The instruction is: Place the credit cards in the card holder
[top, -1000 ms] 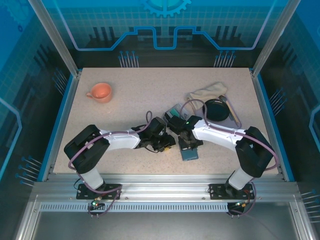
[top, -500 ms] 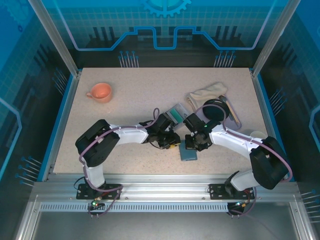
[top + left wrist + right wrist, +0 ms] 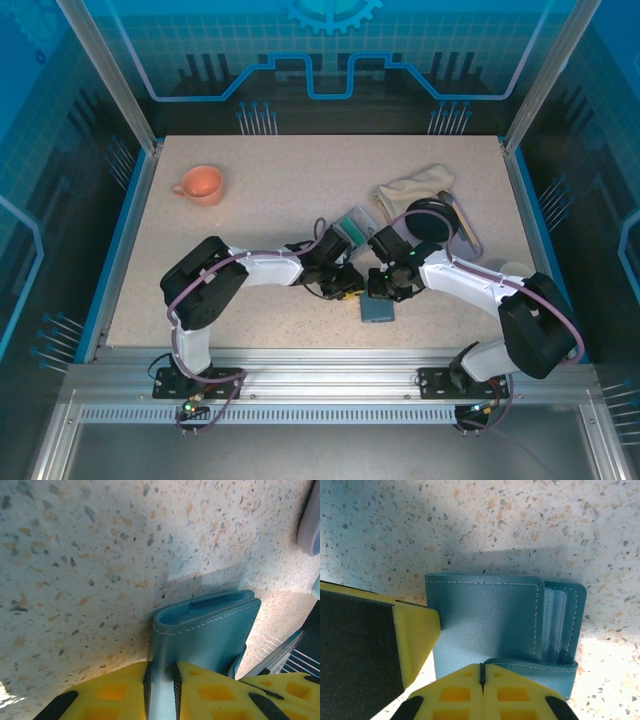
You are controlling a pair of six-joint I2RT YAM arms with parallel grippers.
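L gripper pinches edge of card holder; R gripper closed tight, tips touching it. Credit cards lie beyond holder, slightly left — nearer L gripper.

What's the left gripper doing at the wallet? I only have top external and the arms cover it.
Observer: In the left wrist view, the left gripper is closed on the folded spine of the card holder.
Operator: And the right?
Observer: Right wrist view: the right gripper is shut at the holder's edge; whether it pinches anything, I can't tell.
Operator: Wallet open?
Observer: No, it's folded shut; the card slots show along one side in the right wrist view.
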